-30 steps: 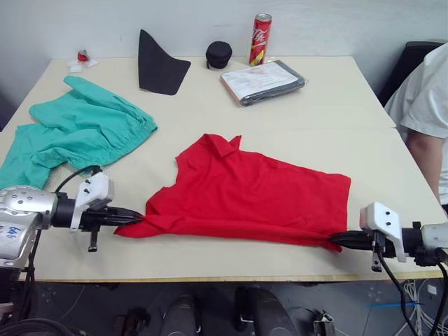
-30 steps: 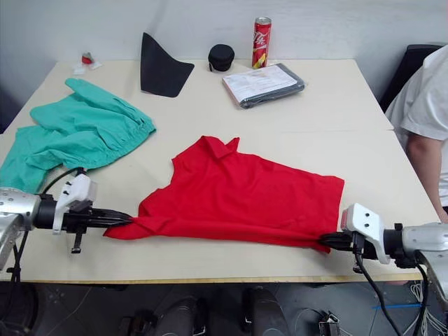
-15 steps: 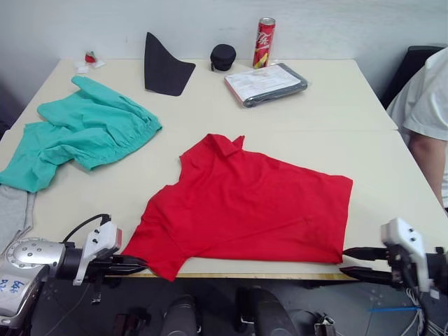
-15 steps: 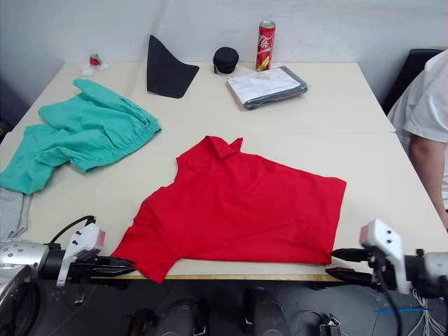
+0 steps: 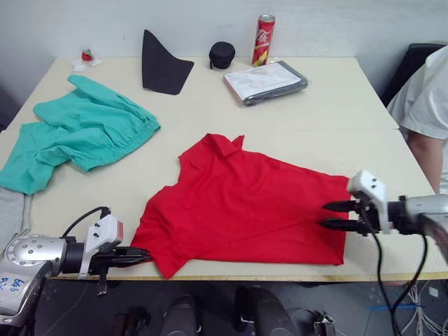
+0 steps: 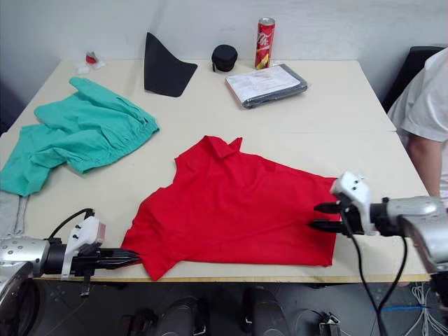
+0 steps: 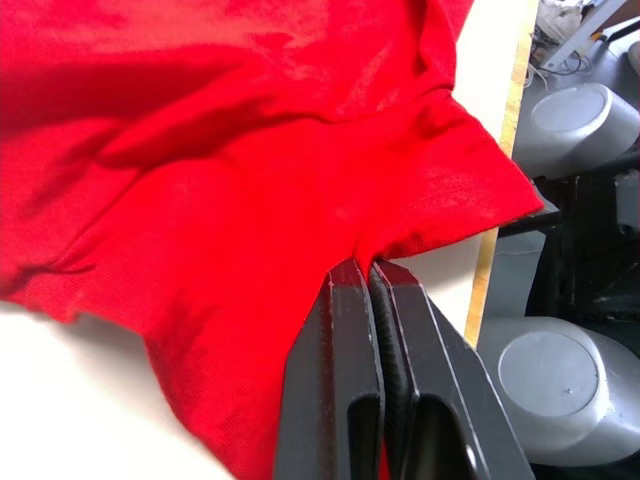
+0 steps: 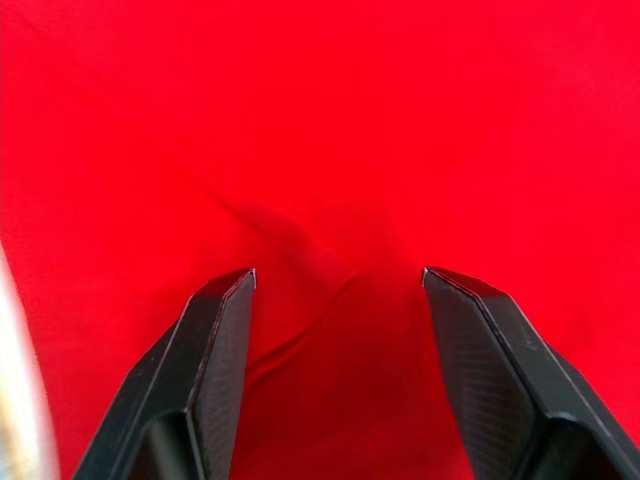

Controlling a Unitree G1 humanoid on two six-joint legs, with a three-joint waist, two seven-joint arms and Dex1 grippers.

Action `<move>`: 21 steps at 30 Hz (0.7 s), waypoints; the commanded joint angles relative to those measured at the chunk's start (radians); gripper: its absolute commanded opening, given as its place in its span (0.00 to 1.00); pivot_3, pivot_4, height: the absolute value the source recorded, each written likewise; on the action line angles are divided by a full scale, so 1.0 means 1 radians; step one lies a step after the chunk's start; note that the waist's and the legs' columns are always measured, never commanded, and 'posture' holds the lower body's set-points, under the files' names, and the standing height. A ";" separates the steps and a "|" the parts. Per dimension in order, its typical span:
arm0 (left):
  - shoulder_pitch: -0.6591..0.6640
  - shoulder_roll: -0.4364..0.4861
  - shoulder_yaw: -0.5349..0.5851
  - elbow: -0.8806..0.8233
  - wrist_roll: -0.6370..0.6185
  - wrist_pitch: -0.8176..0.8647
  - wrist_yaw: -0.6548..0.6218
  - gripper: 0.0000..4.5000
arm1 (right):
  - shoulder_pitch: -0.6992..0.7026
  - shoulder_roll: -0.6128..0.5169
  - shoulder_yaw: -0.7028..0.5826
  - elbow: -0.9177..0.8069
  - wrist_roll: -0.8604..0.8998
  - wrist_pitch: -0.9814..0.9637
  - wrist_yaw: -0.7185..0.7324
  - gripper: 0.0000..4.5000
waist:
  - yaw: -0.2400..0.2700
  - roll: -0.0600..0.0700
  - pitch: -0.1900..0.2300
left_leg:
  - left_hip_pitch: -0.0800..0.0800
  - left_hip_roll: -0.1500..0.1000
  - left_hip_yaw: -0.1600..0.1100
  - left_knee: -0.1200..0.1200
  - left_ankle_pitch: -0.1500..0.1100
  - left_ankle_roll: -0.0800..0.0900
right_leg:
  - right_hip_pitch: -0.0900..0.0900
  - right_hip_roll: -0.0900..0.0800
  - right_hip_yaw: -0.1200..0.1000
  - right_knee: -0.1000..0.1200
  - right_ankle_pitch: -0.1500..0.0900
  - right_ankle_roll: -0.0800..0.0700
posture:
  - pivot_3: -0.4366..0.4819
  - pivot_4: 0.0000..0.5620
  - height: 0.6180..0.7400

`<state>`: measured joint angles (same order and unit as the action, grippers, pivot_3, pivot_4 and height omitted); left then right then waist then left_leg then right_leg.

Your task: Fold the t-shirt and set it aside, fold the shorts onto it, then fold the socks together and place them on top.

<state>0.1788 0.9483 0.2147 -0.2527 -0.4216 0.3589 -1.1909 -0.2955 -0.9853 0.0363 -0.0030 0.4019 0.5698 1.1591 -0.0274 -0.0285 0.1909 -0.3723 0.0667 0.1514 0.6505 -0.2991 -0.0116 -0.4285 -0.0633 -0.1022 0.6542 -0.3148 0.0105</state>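
The red t-shirt (image 5: 245, 203) lies spread flat near the table's front edge, collar toward the left. My left gripper (image 5: 143, 256) is at the near-left corner, shut on the shirt's sleeve edge; the left wrist view shows its fingers (image 7: 350, 300) pinching red cloth. My right gripper (image 5: 323, 215) hovers open over the shirt's right edge, with red cloth (image 8: 330, 150) beneath it and nothing between its fingers. The teal-green shorts (image 5: 84, 129) lie crumpled at the left. A grey sock (image 5: 12, 217) lies at the table's left edge.
At the back stand a black pointed fabric piece (image 5: 161, 59), a round black case (image 5: 222, 54), a red can (image 5: 264, 40) and a grey packet (image 5: 264, 82). A person in a white shirt (image 5: 423, 98) sits at the right side.
My right gripper let go of the shirt's hem, opened, and moved from the front edge up over the shirt's right side. The left gripper stays shut on the sleeve, drawn to the near edge.
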 commanded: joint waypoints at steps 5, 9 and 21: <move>0.000 -0.007 0.013 -0.025 -0.011 0.005 0.017 0.00 | -0.047 0.038 0.055 0.050 -0.054 -0.070 0.062 0.60 | 0.000 0.000 0.000 | 0.001 0.000 0.000 0.000 0.000 0.000 | 0.000 0.000 0.000 0.001 0.000 0.000 | 0.48 0.27 1.00; -0.001 -0.002 0.019 -0.017 -0.008 0.001 0.018 0.00 | -0.040 0.040 0.066 0.047 -0.058 -0.102 0.114 0.60 | -0.001 0.000 0.000 | 0.002 0.001 0.000 0.000 0.000 0.000 | 0.000 0.000 0.000 0.001 0.000 0.000 | 0.48 0.27 1.00; -0.008 -0.005 0.014 -0.006 -0.004 -0.003 0.027 0.00 | -0.002 0.031 0.039 0.025 -0.046 -0.142 0.144 0.30 | 0.000 0.000 0.000 | 0.002 0.000 0.000 0.000 0.000 0.001 | 0.001 0.000 0.000 0.002 0.000 0.000 | 0.48 0.27 1.00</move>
<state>0.1754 0.9440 0.2149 -0.2605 -0.4222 0.3662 -1.1646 -0.3064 -0.9505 0.0953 0.0416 0.3536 0.4331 1.2940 -0.0276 -0.0285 0.1908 -0.3707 0.0672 0.1512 0.6504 -0.2994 -0.0110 -0.4279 -0.0630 -0.1024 0.6558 -0.3148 0.0103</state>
